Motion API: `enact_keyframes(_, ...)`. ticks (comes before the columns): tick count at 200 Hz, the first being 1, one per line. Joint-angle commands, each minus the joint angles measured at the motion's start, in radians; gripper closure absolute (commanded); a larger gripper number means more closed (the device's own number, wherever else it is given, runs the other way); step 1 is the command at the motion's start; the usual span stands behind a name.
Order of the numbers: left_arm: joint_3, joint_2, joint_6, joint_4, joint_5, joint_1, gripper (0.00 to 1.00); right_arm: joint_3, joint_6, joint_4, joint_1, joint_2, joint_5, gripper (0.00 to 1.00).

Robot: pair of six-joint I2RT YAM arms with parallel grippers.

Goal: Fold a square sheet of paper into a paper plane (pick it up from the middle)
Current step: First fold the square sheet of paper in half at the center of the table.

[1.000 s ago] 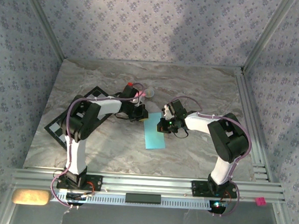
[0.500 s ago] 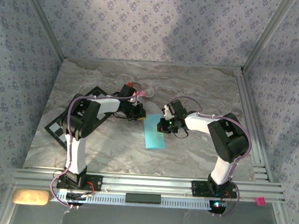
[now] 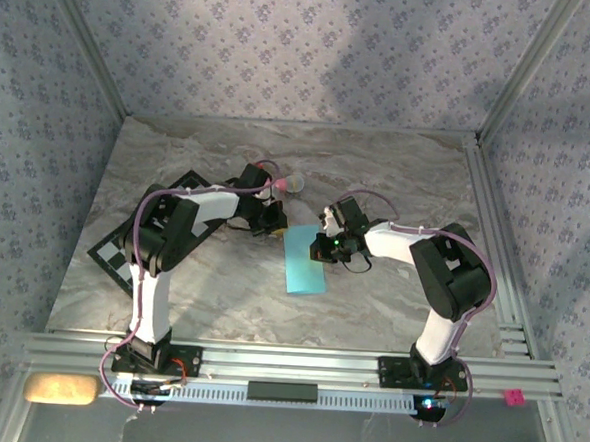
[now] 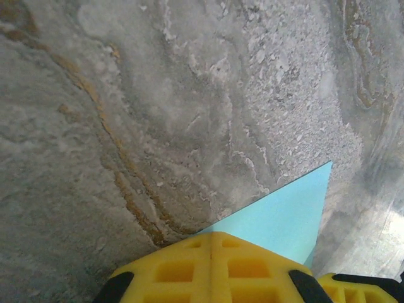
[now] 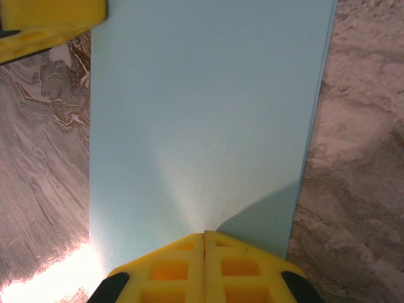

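The square sheet of paper (image 3: 303, 263), light blue, lies flat on the marble table as a long narrow rectangle. My left gripper (image 3: 277, 227) is shut, its yellow tip (image 4: 211, 235) resting on the sheet's far left corner (image 4: 285, 213). My right gripper (image 3: 321, 247) is shut too, its tip (image 5: 204, 234) pressed down on the paper (image 5: 202, 107) near the right edge. In the right wrist view the left gripper's yellow finger (image 5: 44, 24) shows at the sheet's other corner. Nothing is pinched between either pair of jaws. The paper plane is out of view.
A black-and-white checkered mat (image 3: 110, 256) lies under the left arm at the table's left. A pink stick toy (image 3: 280, 184) rests behind the left gripper. Metal rails (image 3: 495, 233) run along the right edge. A beige pad (image 3: 61, 388) sits off the table, front left.
The left gripper has slid slightly toward the paper's corner and its jaws have closed the last bit. The paper and the right arm have stayed put.
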Motion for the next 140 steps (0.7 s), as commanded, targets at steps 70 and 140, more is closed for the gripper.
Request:
enact_keyframes(70, 0.091, -0.005, -0.031, -0.08, -0.202, -0.011, 0.95, -0.093, 0.004, -0.215, 0.004, 0.073, 0.13, 1.0)
enact_keyframes(140, 0.035, -0.141, 0.029, -0.048, -0.149, -0.063, 0.93, -0.084, -0.002, -0.223, 0.004, 0.063, 0.129, 1.0)
